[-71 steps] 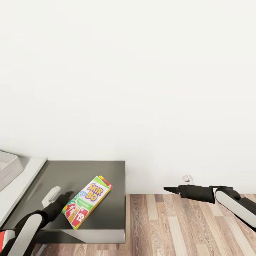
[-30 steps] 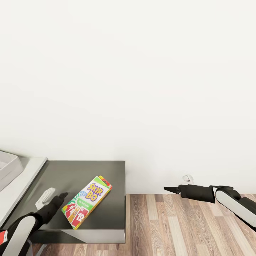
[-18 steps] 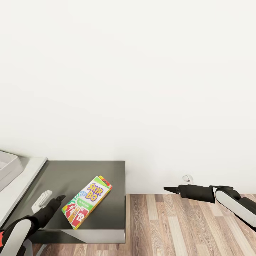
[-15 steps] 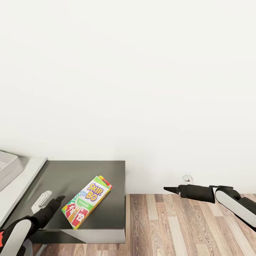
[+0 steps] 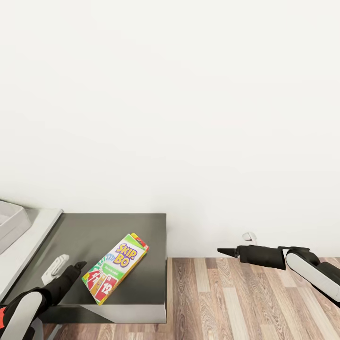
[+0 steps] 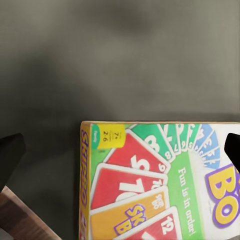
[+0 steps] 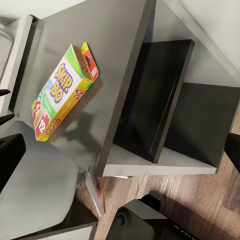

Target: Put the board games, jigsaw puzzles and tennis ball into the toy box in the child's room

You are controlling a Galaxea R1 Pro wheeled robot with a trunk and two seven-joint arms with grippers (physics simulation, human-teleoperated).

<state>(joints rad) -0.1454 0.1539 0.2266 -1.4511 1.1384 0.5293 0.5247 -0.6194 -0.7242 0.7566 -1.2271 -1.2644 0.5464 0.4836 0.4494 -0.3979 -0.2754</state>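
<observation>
A rainbow SKIP-BO board game [image 5: 115,268] lies flat on the low dark-grey cabinet top [image 5: 137,231], angled toward the wall. My left gripper [image 5: 78,267] hovers just left of the box's near end. In the left wrist view its fingertips [image 6: 11,152] stand wide apart and open above the box's red-card end [image 6: 150,185]. My right gripper [image 5: 222,250] is open and empty over the wood floor, pointing at the cabinet. Its wrist view shows the box [image 7: 62,92] from the side. The light-grey toy box [image 5: 10,225] sits on the pale table [image 5: 35,233] at far left.
The cabinet has open dark shelves [image 7: 165,105] on its right side. A plain white wall [image 5: 189,118] stands behind everything. Wood-plank floor [image 5: 245,302] spreads right of the cabinet. A grey chair stands below the box in the right wrist view.
My left gripper has drawn back and to the left, away from the SKIP-BO box, and has held still for the last half second. The box and right arm have not moved.
</observation>
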